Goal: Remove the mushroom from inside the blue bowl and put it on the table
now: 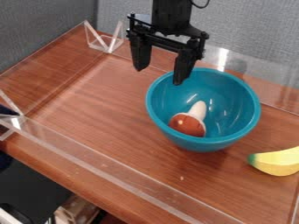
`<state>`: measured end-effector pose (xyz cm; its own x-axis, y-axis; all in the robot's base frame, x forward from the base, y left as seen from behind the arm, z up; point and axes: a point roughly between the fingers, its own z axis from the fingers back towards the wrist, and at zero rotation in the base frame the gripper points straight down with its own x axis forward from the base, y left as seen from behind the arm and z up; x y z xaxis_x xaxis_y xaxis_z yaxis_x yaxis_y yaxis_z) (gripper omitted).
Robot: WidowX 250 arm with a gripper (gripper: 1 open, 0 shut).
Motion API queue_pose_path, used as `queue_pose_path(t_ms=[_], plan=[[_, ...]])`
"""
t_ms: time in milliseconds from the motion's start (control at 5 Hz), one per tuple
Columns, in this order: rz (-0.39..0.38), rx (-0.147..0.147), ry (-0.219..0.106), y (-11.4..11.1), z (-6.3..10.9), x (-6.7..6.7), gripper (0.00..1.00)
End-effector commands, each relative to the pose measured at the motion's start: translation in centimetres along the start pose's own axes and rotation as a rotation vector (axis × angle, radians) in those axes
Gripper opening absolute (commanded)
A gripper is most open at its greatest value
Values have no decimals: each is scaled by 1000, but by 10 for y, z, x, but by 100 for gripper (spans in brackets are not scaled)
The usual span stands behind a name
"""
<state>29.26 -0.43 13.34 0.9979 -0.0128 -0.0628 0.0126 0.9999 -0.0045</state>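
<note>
The blue bowl (232, 121) stands right of centre on the table (93, 96). Inside it lies the mushroom (190, 122) on its side, red-orange cap toward the front, cream stem pointing back. My gripper (162, 68) hangs open above the bowl's back-left rim, pointing down, its two black fingers spread with nothing between them. It is clear of the mushroom and touches nothing.
A yellow banana-shaped toy (277, 160) lies at the right edge near the bowl. Clear acrylic walls (105, 166) run along the table's front and back edges. Bare wood stretches left of the bowl.
</note>
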Motion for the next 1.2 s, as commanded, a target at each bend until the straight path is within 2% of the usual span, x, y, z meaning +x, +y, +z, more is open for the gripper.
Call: queue_pose_path(t_ms=[0,200,800,1000], plan=[[3,2,-4,0,-5,4,100],[-11,5,-15,-7,-18,4,100],[3,-53,-17,-13,-42,14,100],[-2,-51,-39,-14,-50,20,100]])
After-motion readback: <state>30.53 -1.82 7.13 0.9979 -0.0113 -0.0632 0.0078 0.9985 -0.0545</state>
